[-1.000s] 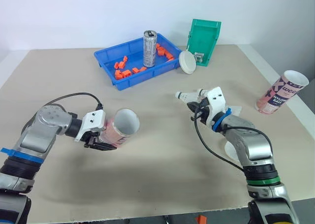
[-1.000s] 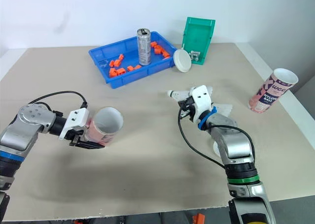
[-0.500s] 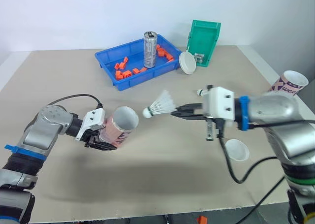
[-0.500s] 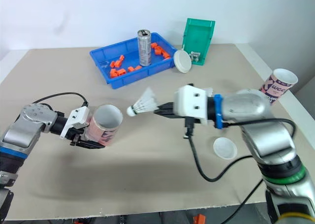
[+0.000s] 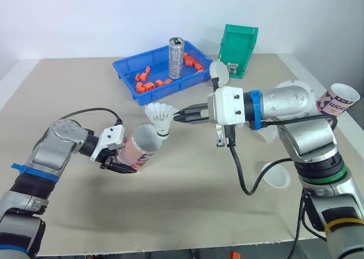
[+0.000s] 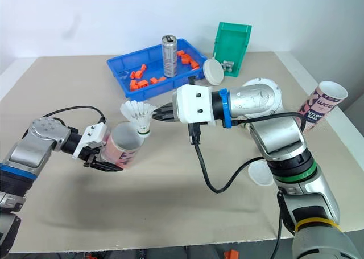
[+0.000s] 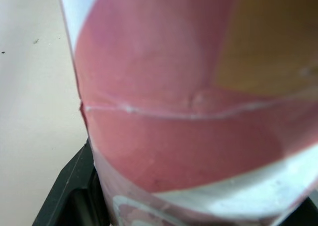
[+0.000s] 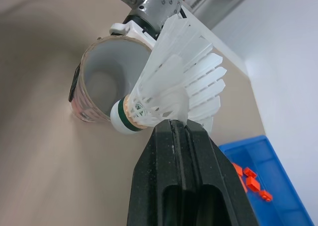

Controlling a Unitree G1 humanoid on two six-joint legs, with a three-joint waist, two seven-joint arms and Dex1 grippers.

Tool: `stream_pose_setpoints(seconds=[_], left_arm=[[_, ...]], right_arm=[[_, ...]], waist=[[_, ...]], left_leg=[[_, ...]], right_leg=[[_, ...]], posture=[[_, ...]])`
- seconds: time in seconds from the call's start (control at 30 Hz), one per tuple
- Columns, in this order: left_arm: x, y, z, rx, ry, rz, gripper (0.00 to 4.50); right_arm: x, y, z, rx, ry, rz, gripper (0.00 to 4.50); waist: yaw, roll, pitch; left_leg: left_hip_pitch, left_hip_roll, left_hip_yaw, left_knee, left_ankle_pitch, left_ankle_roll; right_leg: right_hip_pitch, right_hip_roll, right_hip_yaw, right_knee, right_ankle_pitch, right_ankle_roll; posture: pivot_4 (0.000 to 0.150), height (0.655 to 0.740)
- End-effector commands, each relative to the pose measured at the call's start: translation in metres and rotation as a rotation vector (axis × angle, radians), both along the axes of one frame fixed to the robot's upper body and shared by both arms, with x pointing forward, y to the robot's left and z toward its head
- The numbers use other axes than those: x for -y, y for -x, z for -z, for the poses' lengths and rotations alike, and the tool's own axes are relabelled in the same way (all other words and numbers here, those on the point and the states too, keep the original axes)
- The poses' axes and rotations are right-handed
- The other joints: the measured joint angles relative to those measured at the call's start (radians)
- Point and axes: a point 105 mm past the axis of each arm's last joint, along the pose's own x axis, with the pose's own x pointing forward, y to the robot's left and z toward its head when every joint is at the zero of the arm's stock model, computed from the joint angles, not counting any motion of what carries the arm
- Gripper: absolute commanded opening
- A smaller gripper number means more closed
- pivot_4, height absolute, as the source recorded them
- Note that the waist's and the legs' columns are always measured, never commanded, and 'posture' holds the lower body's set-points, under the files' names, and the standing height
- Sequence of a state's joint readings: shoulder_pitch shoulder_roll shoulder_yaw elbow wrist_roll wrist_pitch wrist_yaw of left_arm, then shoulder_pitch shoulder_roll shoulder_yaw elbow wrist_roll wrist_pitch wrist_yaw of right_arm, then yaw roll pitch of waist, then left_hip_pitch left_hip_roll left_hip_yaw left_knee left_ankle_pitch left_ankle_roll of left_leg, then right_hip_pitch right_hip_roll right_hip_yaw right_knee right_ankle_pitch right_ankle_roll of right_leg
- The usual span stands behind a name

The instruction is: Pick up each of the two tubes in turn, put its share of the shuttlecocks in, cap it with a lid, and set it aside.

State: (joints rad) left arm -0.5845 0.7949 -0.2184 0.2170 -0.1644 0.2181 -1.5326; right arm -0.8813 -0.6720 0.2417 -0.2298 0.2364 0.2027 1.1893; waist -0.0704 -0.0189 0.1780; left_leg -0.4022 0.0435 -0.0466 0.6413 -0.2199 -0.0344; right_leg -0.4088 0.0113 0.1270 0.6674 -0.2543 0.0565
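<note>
My left gripper [image 5: 124, 158] is shut on a pink and white tube [image 5: 142, 148], held tilted with its open mouth facing up and right. The tube's wall [image 7: 189, 102] lies close in the left wrist view. My right gripper [image 5: 180, 116] is shut on the feather skirt of a white shuttlecock [image 5: 160, 116], whose cork end hangs just above the tube's rim. In the right wrist view the shuttlecock [image 8: 169, 87] sits at the open tube [image 8: 102, 82] mouth. A second pink tube [image 5: 339, 99] stands at the far right edge. One white lid [image 5: 276, 176] lies under my right arm.
A blue tray [image 5: 123, 65] with several orange pieces and a silver can [image 5: 176, 50] stands at the back. Next to it a green bin [image 5: 239, 40] is tipped up, with another white lid [image 5: 219, 73] leaning at its foot.
My right gripper has swung left with the shuttlecock, from the table's middle to just over the tube's mouth. The left gripper has kept the tube nearly still.
</note>
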Motion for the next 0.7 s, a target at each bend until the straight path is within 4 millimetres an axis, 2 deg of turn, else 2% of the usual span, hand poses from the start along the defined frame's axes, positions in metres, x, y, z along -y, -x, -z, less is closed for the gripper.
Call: stream_pose_setpoints(seconds=[0.03, 0.27, 0.53, 0.7], left_arm=[[0.002, 0.008, 0.018, -0.058, -0.036, 0.01, 2.81], [0.003, 0.008, 0.019, -0.057, -0.032, 0.007, 2.81], [0.004, 0.007, 0.018, -0.051, -0.023, 0.0, 2.81], [0.004, 0.007, 0.017, -0.048, -0.019, -0.004, 2.81]], right_arm=[[0.017, 0.002, -0.017, 0.008, -0.025, 0.007, 0.13], [0.022, 0.007, -0.014, -0.015, -0.014, 0.0, 0.13], [0.0, 0.019, -0.002, -0.046, 0.006, -0.095, 0.13], [-0.007, 0.02, 0.017, -0.047, 0.089, -0.124, 0.13]], waist=[[0.0, 0.0, 0.0], [0.0, 0.001, 0.0], [0.001, 0.001, 0.0], [0.003, 0.001, 0.0]], left_leg=[[0.0, -0.001, 0.0, 0.0, 0.0, 0.0], [0.0, 0.0, -0.001, -0.001, 0.0, 0.0], [0.0, 0.0, -0.001, -0.001, 0.0, 0.0], [0.0, -0.001, -0.001, 0.0, 0.0, 0.0]], right_leg=[[0.0, -0.001, 0.0, 0.0, 0.0, 0.0], [0.0, 0.0, -0.001, 0.0, 0.0, 0.0], [0.0, 0.0, -0.001, 0.0, 0.0, 0.0], [0.0, -0.001, -0.001, 0.0, 0.0, 0.0]], posture=[[0.15, 0.74], [0.15, 0.74], [0.15, 0.74], [0.15, 0.74]])
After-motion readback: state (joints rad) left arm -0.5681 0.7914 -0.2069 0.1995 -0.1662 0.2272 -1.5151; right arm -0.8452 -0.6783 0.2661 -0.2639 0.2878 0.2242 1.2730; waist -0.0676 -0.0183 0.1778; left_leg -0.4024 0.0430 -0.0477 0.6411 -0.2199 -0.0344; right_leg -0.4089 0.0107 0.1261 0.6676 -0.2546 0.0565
